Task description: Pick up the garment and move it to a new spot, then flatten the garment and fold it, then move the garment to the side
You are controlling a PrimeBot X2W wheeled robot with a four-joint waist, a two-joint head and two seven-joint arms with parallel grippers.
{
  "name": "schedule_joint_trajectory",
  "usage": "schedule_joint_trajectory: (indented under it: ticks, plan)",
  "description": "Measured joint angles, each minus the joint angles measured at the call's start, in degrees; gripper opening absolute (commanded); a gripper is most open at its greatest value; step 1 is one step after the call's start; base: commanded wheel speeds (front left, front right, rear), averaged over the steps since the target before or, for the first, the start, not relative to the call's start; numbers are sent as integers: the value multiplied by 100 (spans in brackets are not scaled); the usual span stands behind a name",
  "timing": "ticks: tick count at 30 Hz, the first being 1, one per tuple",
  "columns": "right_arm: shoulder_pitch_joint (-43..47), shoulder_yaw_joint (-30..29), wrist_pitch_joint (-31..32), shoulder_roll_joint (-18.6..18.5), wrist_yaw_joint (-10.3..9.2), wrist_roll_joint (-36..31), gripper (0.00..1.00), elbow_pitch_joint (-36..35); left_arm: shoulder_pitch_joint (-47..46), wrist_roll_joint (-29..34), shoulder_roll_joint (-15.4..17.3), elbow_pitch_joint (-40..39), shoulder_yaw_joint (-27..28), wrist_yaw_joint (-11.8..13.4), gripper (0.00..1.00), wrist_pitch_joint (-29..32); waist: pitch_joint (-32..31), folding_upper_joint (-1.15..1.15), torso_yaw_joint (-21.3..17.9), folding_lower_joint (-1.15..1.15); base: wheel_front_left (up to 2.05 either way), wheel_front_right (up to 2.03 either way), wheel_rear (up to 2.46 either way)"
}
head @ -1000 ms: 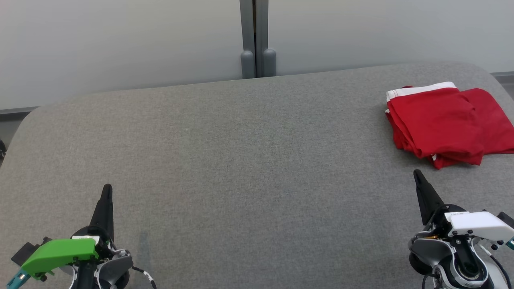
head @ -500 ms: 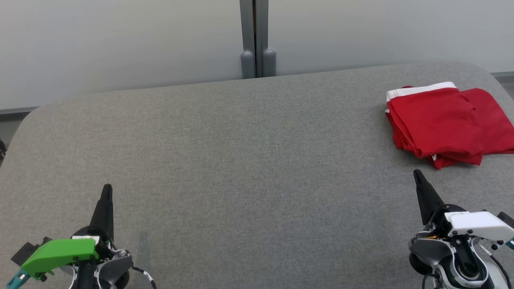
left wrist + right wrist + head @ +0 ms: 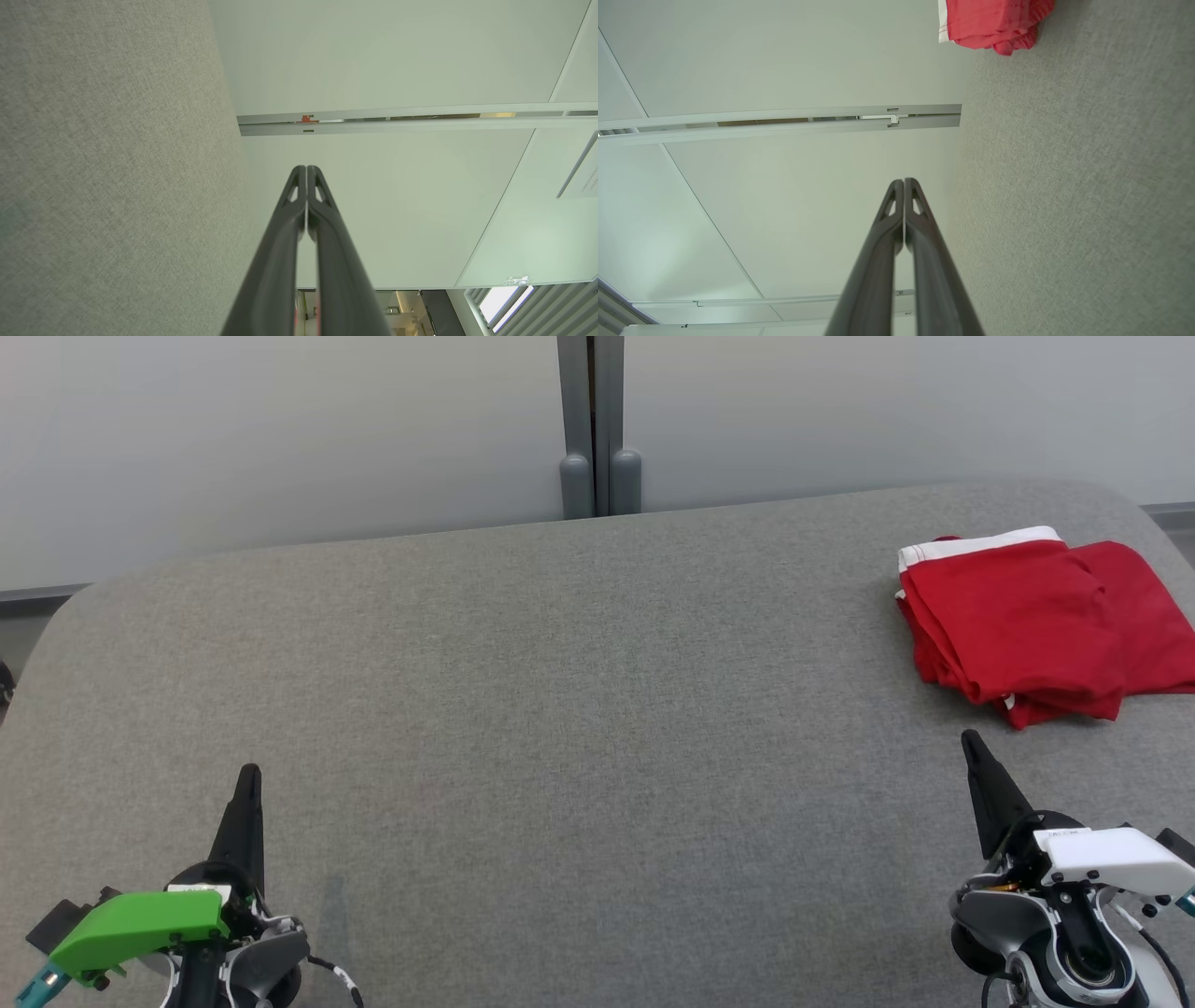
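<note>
The garment point(image 3: 1036, 621) is red with a white band and lies folded at the far right of the grey padded table point(image 3: 560, 709); its edge also shows at the top of the right wrist view as the garment point(image 3: 994, 23). My right gripper point(image 3: 971, 739) sits just in front of it, apart from it, fingers pressed together and empty. My left gripper point(image 3: 248, 775) rests at the lower left, far from the cloth, also shut and empty. Each wrist view shows its own fingers touching tip to tip: left gripper point(image 3: 306, 168), right gripper point(image 3: 904, 181).
A pale wall with a grey vertical post point(image 3: 592, 425) runs behind the table's far edge. The table's corners are rounded, and the garment lies close to the right edge.
</note>
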Motion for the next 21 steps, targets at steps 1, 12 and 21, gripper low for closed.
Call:
schedule_joint_trajectory:
  ticks: [1,12,21]
  plan:
    - [0,0,0,0,0,0,0,0,0,0,0,0,0,0,0,0,0,0,0,0,0,0,0]
    - [-1,0,0,0,0,0,0,0,0,-1,0,0,0,0,0,0,0,0,0,0,0,0,0]
    - [-1,0,0,0,0,0,0,0,0,-1,0,0,0,0,0,0,0,0,0,0,0,0,0]
